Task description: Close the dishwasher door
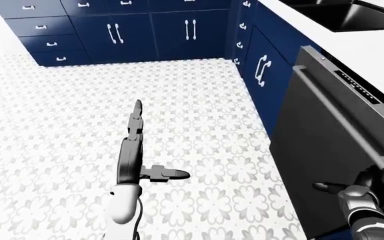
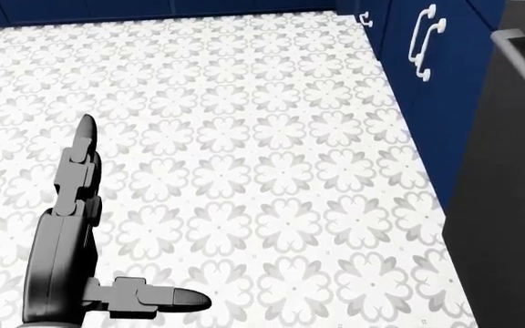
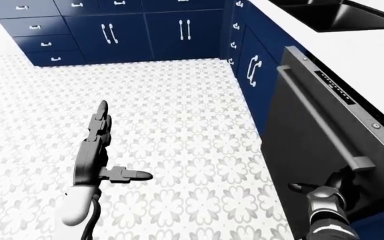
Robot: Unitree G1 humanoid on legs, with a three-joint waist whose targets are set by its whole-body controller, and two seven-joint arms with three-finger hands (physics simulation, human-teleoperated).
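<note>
The dark grey dishwasher door (image 1: pixel 339 145) stands at the right of the left-eye view, tilted a little out from the counter, with a long bar handle (image 1: pixel 342 115) near its top. My right hand (image 1: pixel 352 192) rests against the door's lower face at the bottom right, fingers spread. It also shows in the right-eye view (image 3: pixel 322 195). My left hand (image 1: pixel 135 150) hangs over the floor at centre left, fingers straight and thumb out, holding nothing. In the head view my left hand (image 2: pixel 80 239) fills the bottom left.
Navy cabinets with white handles (image 1: pixel 152 32) line the top of the left-eye view and run down the right beside the dishwasher (image 1: pixel 265 70). A white counter (image 1: pixel 372 47) with a black sink (image 1: pixel 342 15) lies at the top right. Patterned tile floor (image 1: pixel 199 115) spreads between.
</note>
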